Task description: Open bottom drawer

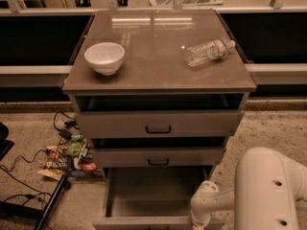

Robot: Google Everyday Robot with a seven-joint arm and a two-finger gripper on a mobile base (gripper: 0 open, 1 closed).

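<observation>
The bottom drawer (148, 195) of the grey cabinet is pulled far out toward me, its plain grey inside showing and its front panel cut off by the lower frame edge. Its handle is out of view. My white arm comes in from the lower right, and its wrist (205, 207) reaches down at the drawer's front right corner. The gripper itself lies below the frame edge, out of view. Above, the middle drawer (158, 156) and the top drawer (158, 123) each stand slightly out, with dark bar handles.
On the cabinet top (153, 75) sit a white bowl (104, 57) at the left and a clear plastic bottle (208, 51) lying on its side at the right. Snack packets and cables (67, 155) litter the floor at the left. A dark stand leg (48, 202) crosses the lower left.
</observation>
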